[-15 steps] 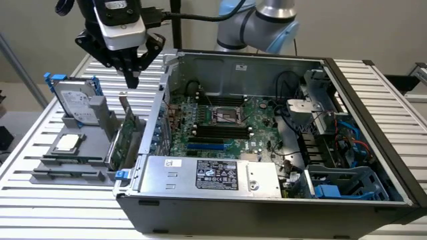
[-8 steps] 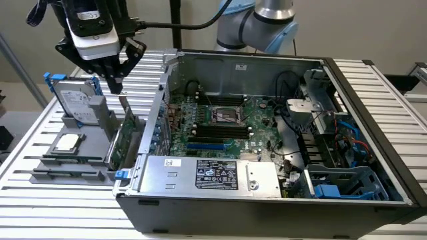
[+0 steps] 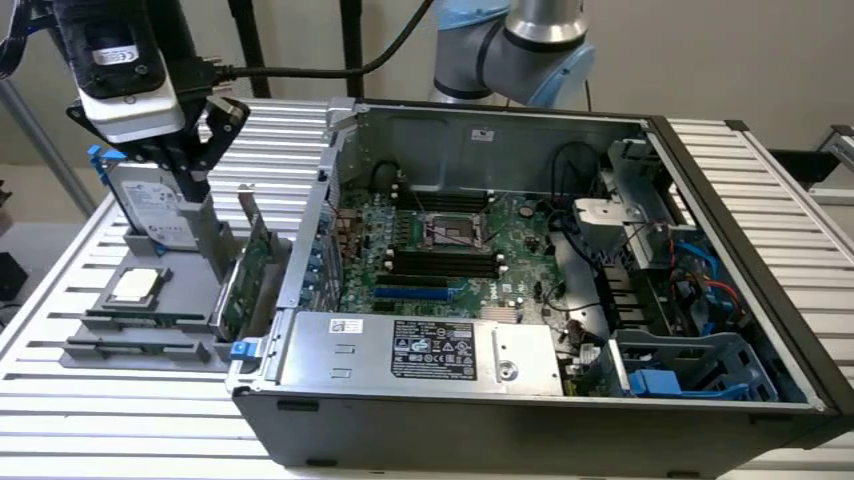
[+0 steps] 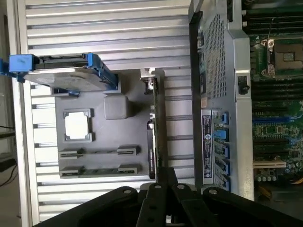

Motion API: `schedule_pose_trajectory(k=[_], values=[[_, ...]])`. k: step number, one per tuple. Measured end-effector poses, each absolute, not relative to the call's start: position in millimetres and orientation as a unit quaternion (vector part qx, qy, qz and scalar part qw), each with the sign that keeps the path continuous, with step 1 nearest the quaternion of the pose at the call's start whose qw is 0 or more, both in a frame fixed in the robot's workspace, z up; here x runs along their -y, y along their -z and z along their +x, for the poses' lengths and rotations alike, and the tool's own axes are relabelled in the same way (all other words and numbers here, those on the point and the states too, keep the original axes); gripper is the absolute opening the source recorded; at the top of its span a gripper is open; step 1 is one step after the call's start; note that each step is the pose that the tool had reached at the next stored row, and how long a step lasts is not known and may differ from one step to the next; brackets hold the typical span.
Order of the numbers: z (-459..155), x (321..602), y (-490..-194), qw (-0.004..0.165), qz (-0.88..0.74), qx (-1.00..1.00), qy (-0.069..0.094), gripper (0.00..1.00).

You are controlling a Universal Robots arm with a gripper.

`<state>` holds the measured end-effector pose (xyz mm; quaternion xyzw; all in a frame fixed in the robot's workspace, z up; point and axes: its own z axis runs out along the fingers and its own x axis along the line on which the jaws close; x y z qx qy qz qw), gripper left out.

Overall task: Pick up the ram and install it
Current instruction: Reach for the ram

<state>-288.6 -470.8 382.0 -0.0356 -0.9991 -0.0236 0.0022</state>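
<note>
Gripper (image 3: 198, 182) (fingers pressed together, holding nothing) hangs over the holder (image 4: 137, 124) beside the drive (image 3: 147, 205); the ram (image 4: 100, 152) lies apart from it.

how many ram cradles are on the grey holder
2 cradles, side by side on the grey holder: one beside the processor chip, one at the outer edge. Any sticks inside are unclear.

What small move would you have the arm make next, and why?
Probably a sideways shift at its present height. The gripper hangs near the upright card, while the ram sits slotted at the end of the gray tray, past the processor. It likely needs to be over the ram before lowering.
</note>
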Motion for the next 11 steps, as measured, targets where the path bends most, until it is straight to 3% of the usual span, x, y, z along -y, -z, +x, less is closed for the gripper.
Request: schedule_pose_trajectory(k=[11], values=[[-334.8,480.0,-366.4,0.003,-0.036,0.999,0.024,0.0]])
